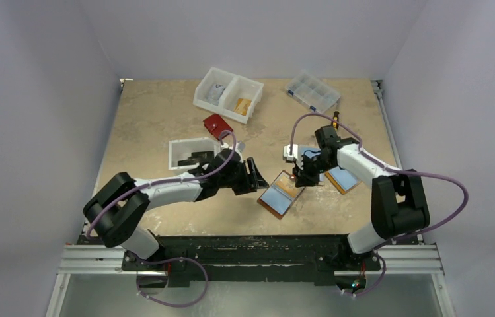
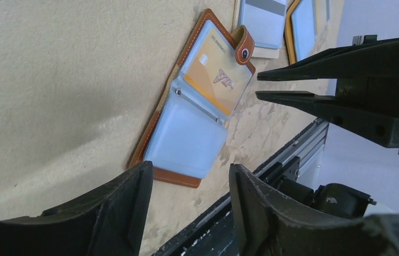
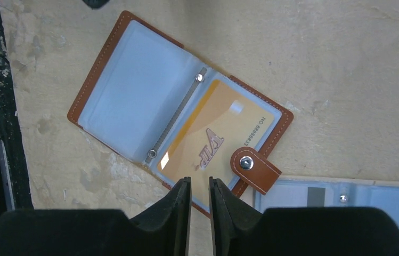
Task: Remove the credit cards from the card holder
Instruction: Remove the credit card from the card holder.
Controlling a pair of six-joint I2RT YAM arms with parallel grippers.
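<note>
Right wrist view: the card holder [image 3: 133,101] lies open and flat on the bench [image 3: 346,64], between the two arms and near the front rail.
Done: judging by the sleeves, little; a gold VIP card [image 3: 213,133] sits in the sleeve on the snap-tab half.
Other half: the clear sleeve shows nothing inside.
Left to do: draw that card out.
Right end effector [image 3: 197,184]: over the tab edge, jaws narrowed to a slit, grasping nothing.
Left end effector [image 2: 189,169]: released and wide, empty, near the holder's bare half.
White divided bin [image 1: 199,98]: a pale packet in one compartment, a tan item in the other.
White tray [image 1: 172,155]: dark flat pieces, too small to tell whether they are cards.
</note>
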